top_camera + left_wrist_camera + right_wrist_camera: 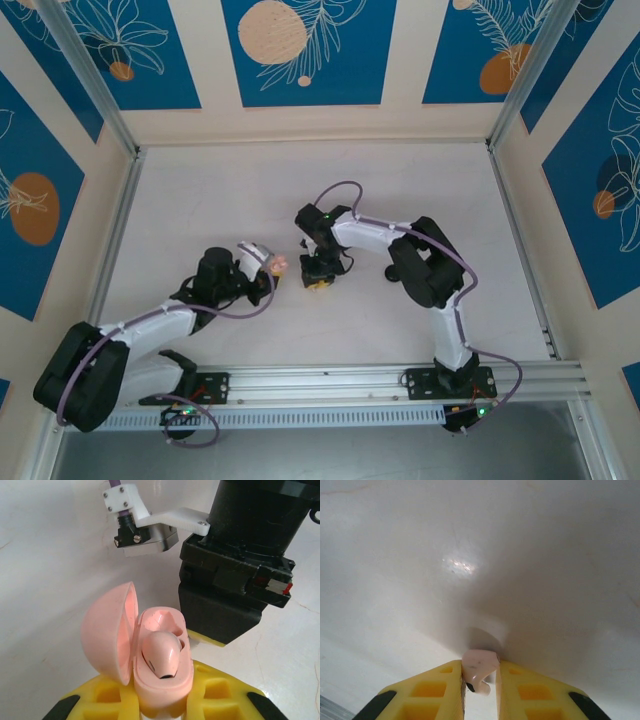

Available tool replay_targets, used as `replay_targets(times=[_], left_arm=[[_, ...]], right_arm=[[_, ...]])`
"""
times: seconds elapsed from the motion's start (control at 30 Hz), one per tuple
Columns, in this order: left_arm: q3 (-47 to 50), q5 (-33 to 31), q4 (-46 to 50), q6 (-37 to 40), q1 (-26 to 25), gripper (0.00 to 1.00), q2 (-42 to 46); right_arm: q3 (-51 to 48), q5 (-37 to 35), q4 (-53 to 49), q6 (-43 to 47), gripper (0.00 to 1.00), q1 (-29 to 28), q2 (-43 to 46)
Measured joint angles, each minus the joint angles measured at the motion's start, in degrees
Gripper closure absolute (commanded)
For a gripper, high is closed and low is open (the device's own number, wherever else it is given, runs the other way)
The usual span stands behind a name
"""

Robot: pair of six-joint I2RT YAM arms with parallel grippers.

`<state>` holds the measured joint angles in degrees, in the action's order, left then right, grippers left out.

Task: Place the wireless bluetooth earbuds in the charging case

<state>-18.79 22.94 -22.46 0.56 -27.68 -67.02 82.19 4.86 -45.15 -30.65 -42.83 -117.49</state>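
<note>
My left gripper (270, 273) is shut on the pale pink charging case (162, 692), whose lid (107, 630) stands open to the left. One pink earbud (162, 652) sits in the case's nearer socket; the farther socket (167, 620) is empty. Just to the right, my right gripper (318, 281) points down at the table. In the right wrist view its yellow fingers (440, 690) pinch a second pink earbud (480, 666) at the table surface, with the right gripper (480, 680) closing on it.
The white table (200, 200) is walled by aluminium rails (115, 230) on the left and right. The right arm's black wrist (240, 570) hangs close beside the open case. The table is bare just behind the grippers.
</note>
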Motion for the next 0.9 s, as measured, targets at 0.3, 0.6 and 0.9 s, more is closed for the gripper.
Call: replay_targets(times=[0.3, 0.6, 0.9], left_arm=[[0.42, 2.27, -8.81, -0.26, -0.76, 0.87, -8.63], [0.66, 4.57, -20.28, -2.21, -2.19, 0.87, -18.40], [0.63, 6.14, -31.58, -5.77, -3.13, 0.88, -24.85]], right_arm=[[-15.17, -0.15, 13.40, -6.12, 0.82, 3.26, 11.56], [-25.35, -1.20, 27.43, -11.21, 0.82, 3.45, 23.69], [-31.43, -3.87, 39.28, -13.73, 0.82, 2.58, 31.47]])
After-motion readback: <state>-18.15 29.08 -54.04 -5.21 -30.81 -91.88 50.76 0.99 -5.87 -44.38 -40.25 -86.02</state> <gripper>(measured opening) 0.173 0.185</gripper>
